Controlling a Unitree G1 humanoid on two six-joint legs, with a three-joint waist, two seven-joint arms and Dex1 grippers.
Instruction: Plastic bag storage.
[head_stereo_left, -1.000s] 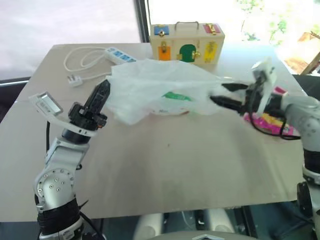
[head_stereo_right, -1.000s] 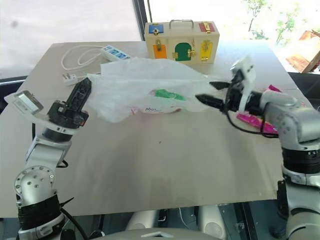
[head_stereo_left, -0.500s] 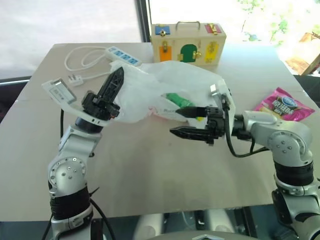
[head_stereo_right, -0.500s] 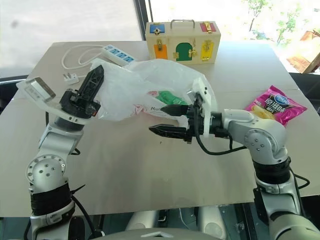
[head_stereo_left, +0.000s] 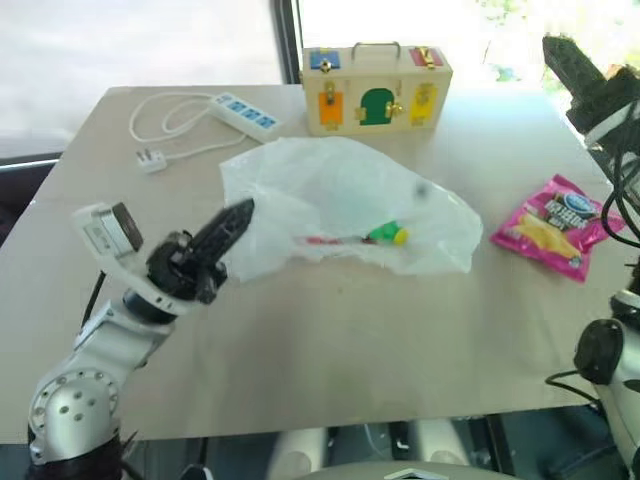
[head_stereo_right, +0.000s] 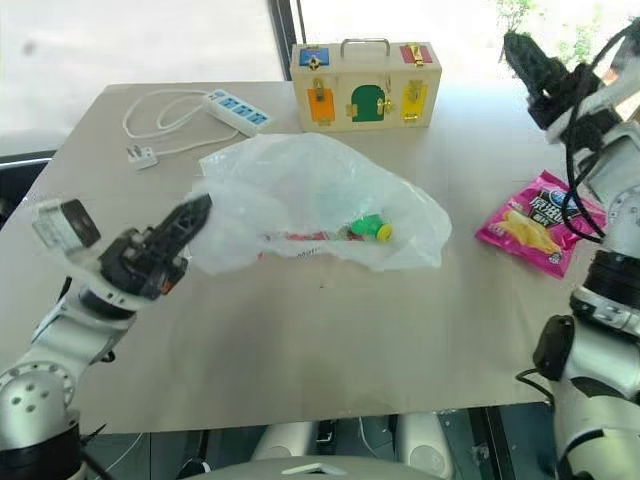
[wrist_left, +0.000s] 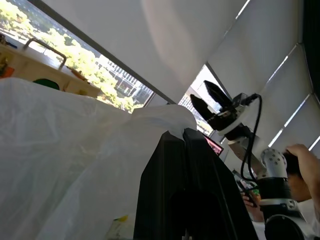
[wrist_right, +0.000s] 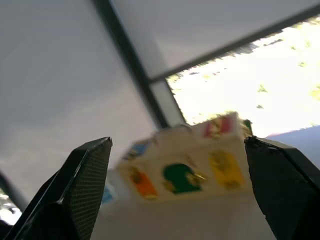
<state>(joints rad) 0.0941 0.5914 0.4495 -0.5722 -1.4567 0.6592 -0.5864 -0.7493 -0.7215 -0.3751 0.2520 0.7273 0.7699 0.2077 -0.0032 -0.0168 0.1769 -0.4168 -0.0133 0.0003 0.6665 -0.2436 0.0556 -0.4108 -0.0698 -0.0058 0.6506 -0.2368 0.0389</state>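
Left eye view: plastic bag (head_stereo_left: 345, 210) lying crumpled in the middle of the table (head_stereo_left: 330, 340), in front of the wooden box (head_stereo_left: 376, 88). Left gripper (head_stereo_left: 232, 222) at the bag's near-left edge, fingers pressed together, seemingly pinching a fold of it, likely to lift or gather that side. Pink chip packet (head_stereo_left: 556, 224) flat on the table, just right of the bag. White power strip (head_stereo_left: 243, 111) with its cord at the far-left corner.

Right eye view: right gripper (head_stereo_right: 528, 62) held high over the far-right side, away from everything, probably pulled clear to leave room. Something green and yellow showing through the bag.

Left wrist view: black fingers (wrist_left: 192, 190) shut tight, thin white plastic bunched right at their tips. Window blinds and trees behind. A person's hand (wrist_left: 307, 162) at the far side.

Right wrist view: jaws wide apart, nothing between them, wooden box and a bright window beyond.
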